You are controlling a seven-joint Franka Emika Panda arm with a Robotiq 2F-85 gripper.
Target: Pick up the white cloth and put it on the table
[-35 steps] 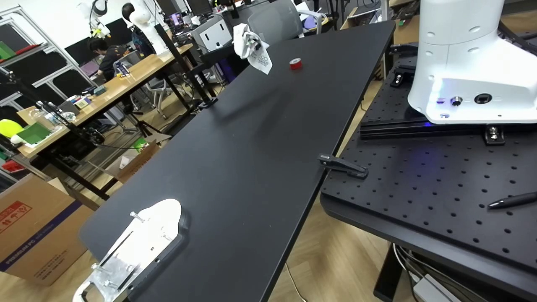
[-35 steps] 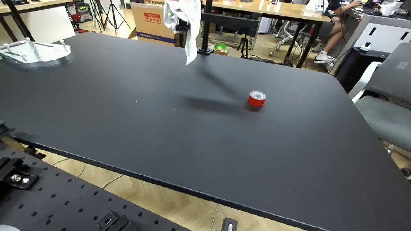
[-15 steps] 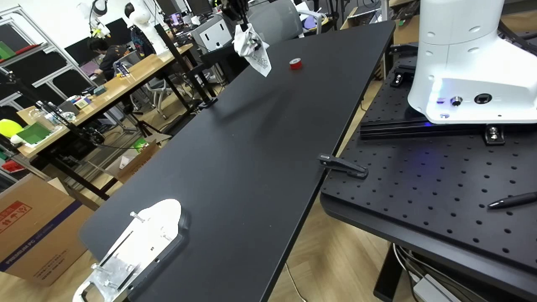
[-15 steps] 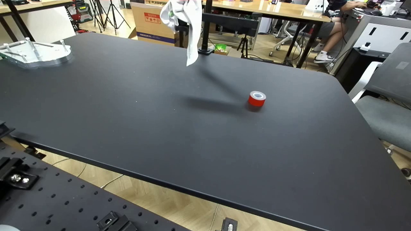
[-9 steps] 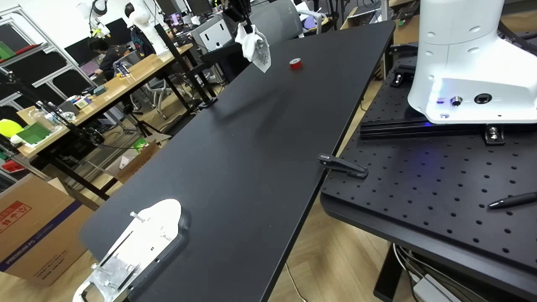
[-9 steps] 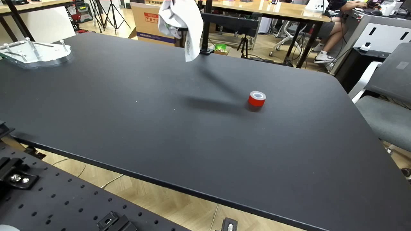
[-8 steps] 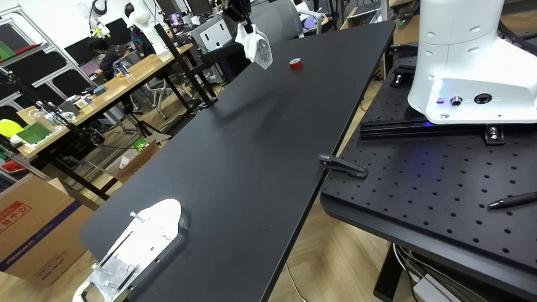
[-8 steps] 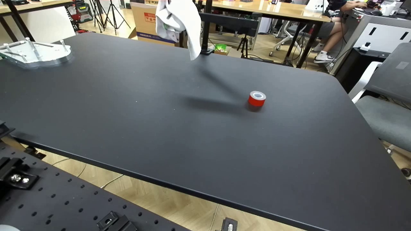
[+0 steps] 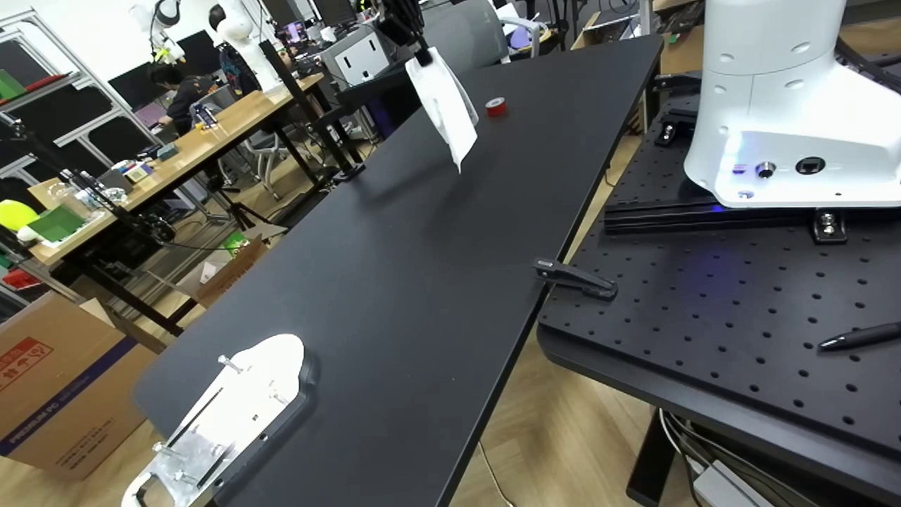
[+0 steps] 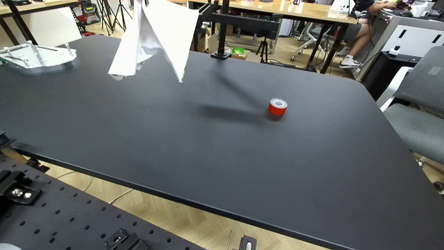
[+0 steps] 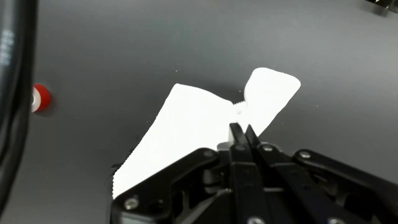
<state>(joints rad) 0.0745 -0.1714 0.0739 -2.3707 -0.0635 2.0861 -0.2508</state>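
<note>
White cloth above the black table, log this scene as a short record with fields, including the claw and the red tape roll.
Held item: white cloth
Holder: claw, closed on it
Cloth state: hanging in folds over the black table, not yet laid down
Tape: red tape roll on the table, apart from the cloth
Also on table: white board with pegs, toward one end
Left to do: lower the cloth and release it

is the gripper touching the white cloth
Touching. In an exterior view the white cloth hangs from the gripper, and the wrist view shows it gathered at the fingertips.
</note>
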